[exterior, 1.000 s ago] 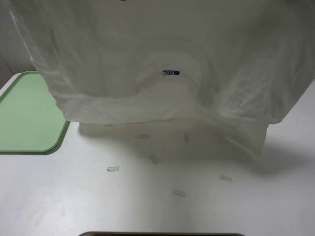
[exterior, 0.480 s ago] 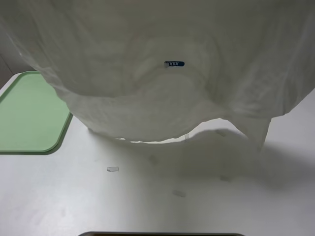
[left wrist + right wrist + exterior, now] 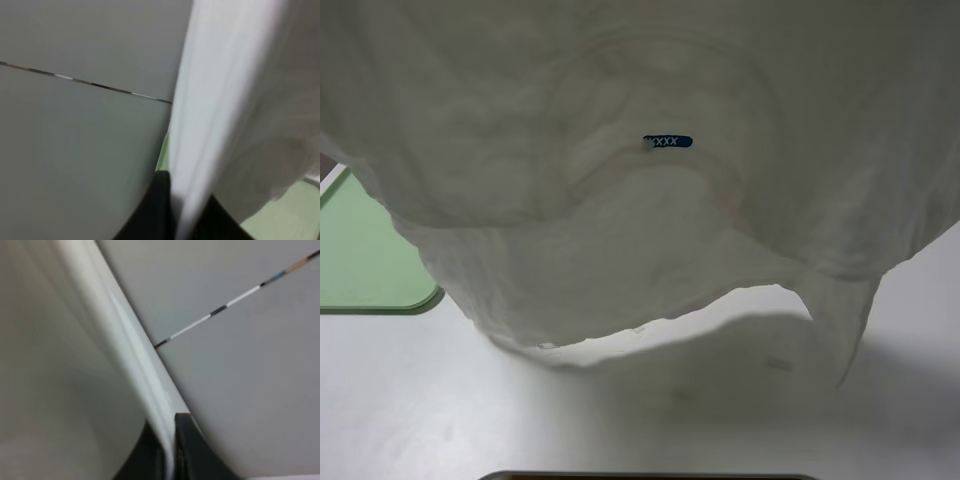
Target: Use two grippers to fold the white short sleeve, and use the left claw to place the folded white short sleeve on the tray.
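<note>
Of the left gripper (image 3: pixel 185 205) only two fingers (image 3: pixel 152 210) show: matte black, smooth, narrowing to blunt tips. The right gripper (image 3: pixel 167 445) looks alike, with two plain black fingers (image 3: pixel 192 450), one ending in a squared tip whose edge catches pale light.

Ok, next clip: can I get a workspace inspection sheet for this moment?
Surface: white table, shaded beneath the cloth.
Job's things: white short sleeve held up and hanging, blue neck label facing the high camera; tray partly hidden behind it.
Clutter: paper scrap, faint in the shadow.
Grippers: left gripper and right gripper, fingers closed on the cloth.
Cables: nothing seen.
Surroundings: grey panels with a seam.
</note>
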